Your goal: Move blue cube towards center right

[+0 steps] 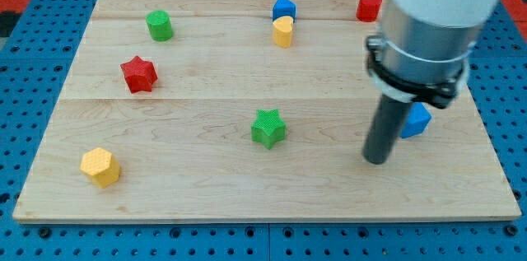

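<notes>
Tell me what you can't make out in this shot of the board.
- Blue cube: camera view, partly hidden behind the rod; whether my tip touches it is unclear.
- Blue block at the view's top: lower part hidden by the yellow block; shape uncertain.

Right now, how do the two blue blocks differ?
The blue cube sits at the view's right, just right of my tip and partly hidden behind the rod; the other blue block stands near the view's top, also partly hidden. That block has a peaked top and touches a yellow block; the cube touches no other block. Both are the same blue.
</notes>
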Controlling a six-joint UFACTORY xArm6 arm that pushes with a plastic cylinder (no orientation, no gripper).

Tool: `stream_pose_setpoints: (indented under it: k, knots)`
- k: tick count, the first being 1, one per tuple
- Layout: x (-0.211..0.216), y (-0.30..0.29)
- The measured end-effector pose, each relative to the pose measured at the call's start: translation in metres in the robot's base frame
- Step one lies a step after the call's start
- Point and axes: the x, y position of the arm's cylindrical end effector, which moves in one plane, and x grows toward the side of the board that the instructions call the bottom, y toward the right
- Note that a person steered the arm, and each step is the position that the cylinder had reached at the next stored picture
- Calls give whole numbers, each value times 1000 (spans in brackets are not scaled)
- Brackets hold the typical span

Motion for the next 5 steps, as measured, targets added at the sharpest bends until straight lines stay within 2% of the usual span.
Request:
stream_pose_setpoints:
  k: [3, 5]
  knots:
    - [-9, 50]
    - [-23, 49]
